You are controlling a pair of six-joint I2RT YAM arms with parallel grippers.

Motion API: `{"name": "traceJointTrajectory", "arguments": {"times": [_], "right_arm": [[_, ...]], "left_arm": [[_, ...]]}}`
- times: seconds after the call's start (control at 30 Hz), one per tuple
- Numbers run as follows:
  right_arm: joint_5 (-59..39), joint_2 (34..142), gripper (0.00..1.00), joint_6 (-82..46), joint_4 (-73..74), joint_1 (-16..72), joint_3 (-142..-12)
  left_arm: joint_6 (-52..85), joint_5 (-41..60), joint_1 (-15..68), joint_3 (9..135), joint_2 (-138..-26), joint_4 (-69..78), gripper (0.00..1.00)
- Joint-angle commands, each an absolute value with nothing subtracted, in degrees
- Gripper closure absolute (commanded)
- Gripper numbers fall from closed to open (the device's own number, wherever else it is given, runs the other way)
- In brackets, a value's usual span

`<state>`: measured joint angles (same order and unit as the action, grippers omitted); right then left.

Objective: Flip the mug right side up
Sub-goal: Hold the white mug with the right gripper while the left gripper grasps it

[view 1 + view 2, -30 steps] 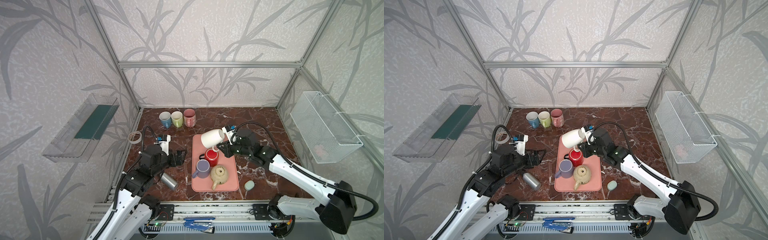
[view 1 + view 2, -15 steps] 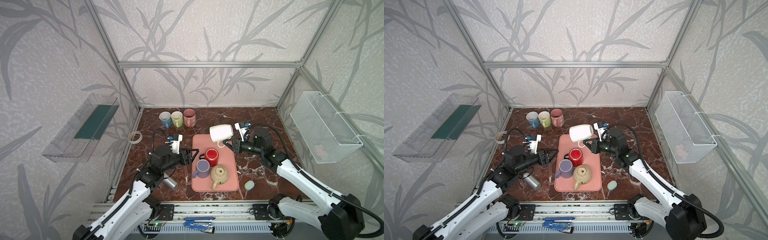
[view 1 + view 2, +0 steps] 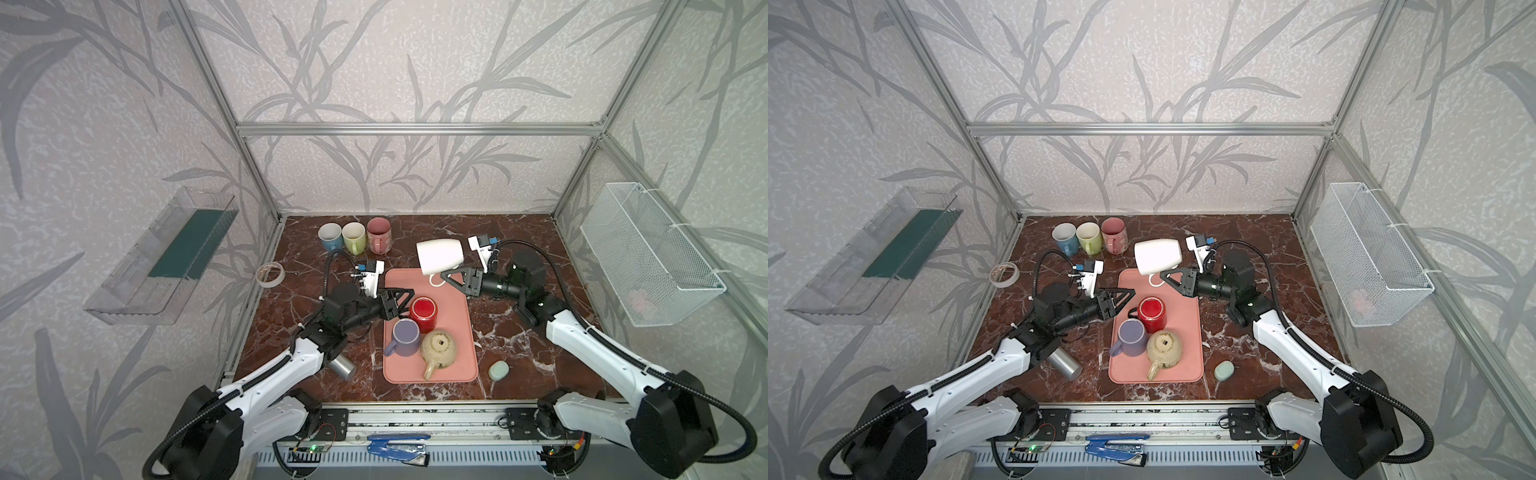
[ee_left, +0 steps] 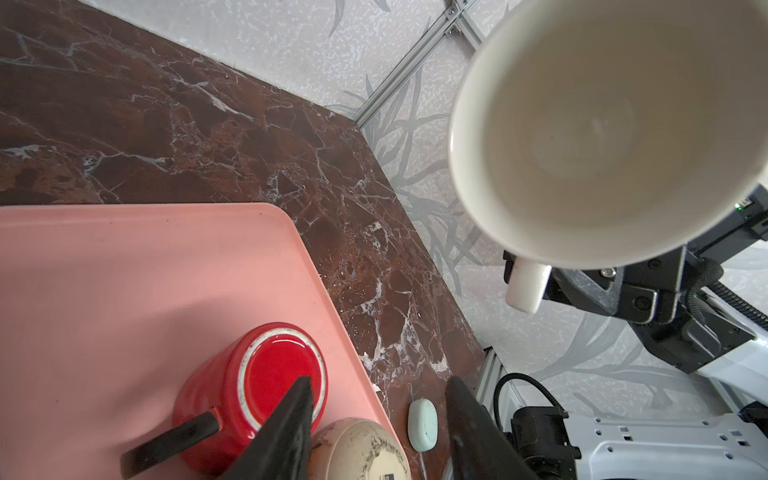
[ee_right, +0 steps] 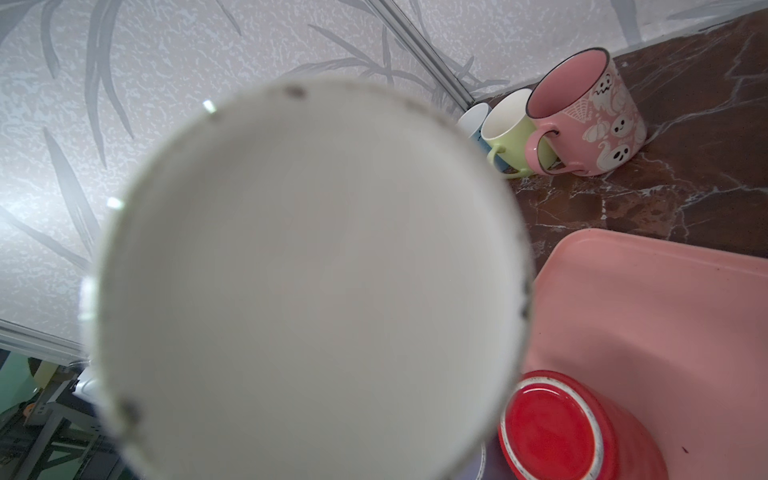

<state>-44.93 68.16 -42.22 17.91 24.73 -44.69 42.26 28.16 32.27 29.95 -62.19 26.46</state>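
At the front edge of the worktop (image 3: 519, 232) lay a small pale green object (image 3: 498, 369) and, toward the front left corner, a metal cylinder (image 3: 343, 366). On the pink tray (image 3: 453, 316) stood, from its near end, a teapot (image 3: 439, 351), a purple mug (image 3: 405, 336) with its base up, and a red mug (image 3: 423, 311) with its base up. The left end effector (image 4: 379, 384) hovered just beside the red mug at the tray's left edge, jaws apart and empty. Above the tray's far edge, the right end effector (image 3: 445, 277) was clamped on the handle of the white mug (image 3: 440, 255), which was held clear of the tray. This mug lay on its side, with its mouth toward the left edge of the worktop and its handle underneath. At the far edge stood a blue mug (image 3: 330, 236), a green mug (image 3: 354, 237) and a pink mug (image 3: 379, 235), all upright. The task was judged roughly half complete: the white mug was lifted and part-rotated. Remaining steps were to rotate it mouth-up, set it down and release it.
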Motion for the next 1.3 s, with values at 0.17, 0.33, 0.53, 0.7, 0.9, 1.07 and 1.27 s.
{"name": "traceJointTrajectory", "arguments": {"times": [0.17,0.33,0.53,0.7,0.9,1.07,1.27], "right_arm": [[-47.46,69.56,1.0,-41.75,25.27,24.43,-44.59],[-48.97,71.54,1.0,-43.28,28.76,24.17,-44.34],[-50.98,73.32,1.0,-44.59,32.18,24.13,-43.42],[-52.52,74.83,1.0,-46.8,36.12,24.11,-42.48],[-53.51,75.76,1.0,-47.9,38.44,24.17,-41.79],[-54.27,76.45,1.0,-49.17,40.84,24.13,-41.44],[-55.31,77.67,1.0,-51.13,44.8,24.13,-40.89]], "left_arm": [[41.85,30.8,34.09,33.73,-65.67,36.52,0.51],[41.84,32.06,34.45,34.34,-68.49,39.7,0.55],[42.67,33.63,34.69,35.31,-71.88,43.42,0.59],[43.48,34.6,34.83,36.49,-74.3,46.03,0.63],[43.85,35.05,35.1,37.61,-75.84,47.18,0.68],[44.45,35.12,35.37,37.88,-76.72,49.07,0.71],[44.82,35.2,35.37,38.32,-77.08,50.27,0.74]]}}
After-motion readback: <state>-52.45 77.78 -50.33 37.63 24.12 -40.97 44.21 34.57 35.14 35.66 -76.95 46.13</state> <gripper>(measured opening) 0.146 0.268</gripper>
